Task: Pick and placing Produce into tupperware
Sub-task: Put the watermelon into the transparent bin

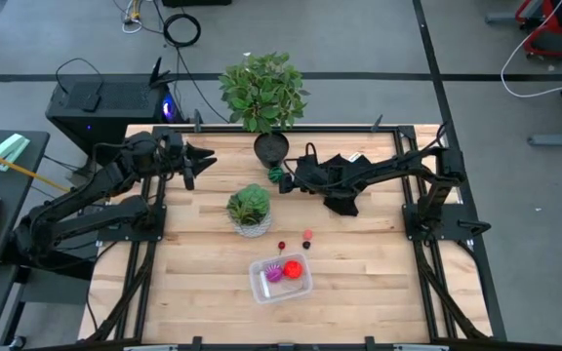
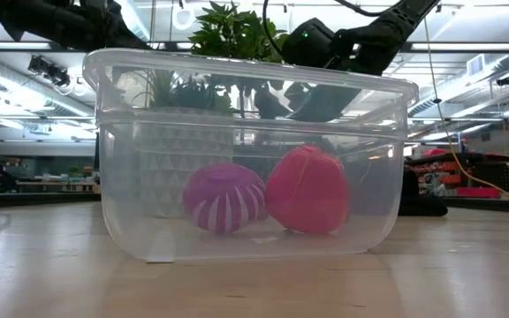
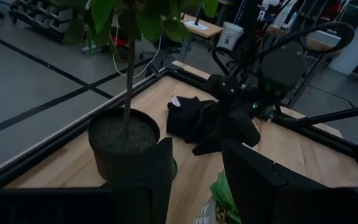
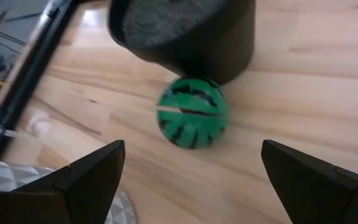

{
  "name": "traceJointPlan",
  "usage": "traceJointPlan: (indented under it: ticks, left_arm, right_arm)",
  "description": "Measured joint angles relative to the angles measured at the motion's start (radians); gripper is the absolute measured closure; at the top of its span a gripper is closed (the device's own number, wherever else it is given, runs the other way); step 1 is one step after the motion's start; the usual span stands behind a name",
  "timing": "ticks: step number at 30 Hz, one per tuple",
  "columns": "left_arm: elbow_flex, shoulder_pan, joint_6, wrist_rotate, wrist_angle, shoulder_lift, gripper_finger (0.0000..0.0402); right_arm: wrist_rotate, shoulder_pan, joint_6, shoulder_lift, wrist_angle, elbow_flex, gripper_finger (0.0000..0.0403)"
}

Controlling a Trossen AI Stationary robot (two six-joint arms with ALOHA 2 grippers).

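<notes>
A green striped ball (image 4: 193, 112) rests on the wood, right beside the black pot (image 4: 182, 31) of the tall plant; in the high view the ball (image 1: 275, 175) lies just ahead of my right gripper (image 1: 288, 182). My right gripper (image 4: 191, 171) is open, with its fingers spread wide short of the ball and touching nothing. The clear tupperware (image 1: 281, 278) near the table's front holds a purple striped piece (image 2: 224, 196) and a red piece (image 2: 307, 190). Two tiny red pieces (image 1: 282, 245) (image 1: 307, 235) lie on the table behind it. My left gripper (image 1: 203, 161) hovers open at the far left.
A small leafy plant in a white pot (image 1: 250, 213) stands mid-table between the ball and the tupperware. The tall plant (image 1: 261, 90) rises over the table's far edge. A black cloth-like heap (image 3: 194, 121) lies under my right arm. Bare wood lies left and right of the tupperware.
</notes>
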Motion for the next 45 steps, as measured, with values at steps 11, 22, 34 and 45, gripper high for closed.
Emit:
traceJointPlan:
  ticks: [11,22,34,45]
  left_arm:
    - [0.000,0.000,0.000,0.000,-0.019,0.000,0.0258]
    - [0.000,0.000,0.001,0.000,-0.019,0.001,0.0259]
    - [0.000,0.000,0.000,0.000,-0.025,0.001,0.0251]
    - [0.000,0.000,0.002,0.000,-0.027,0.001,0.0255]
  right_arm:
    - [-0.002,0.000,0.052,0.079,0.091,0.000,0.0015]
    - [-0.062,-0.013,0.005,0.151,0.148,0.055,0.0006]
    - [-0.102,-0.063,-0.019,0.162,0.135,0.060,0.0003]
    - [-0.113,-0.078,-0.004,0.166,0.156,0.061,0.0003]
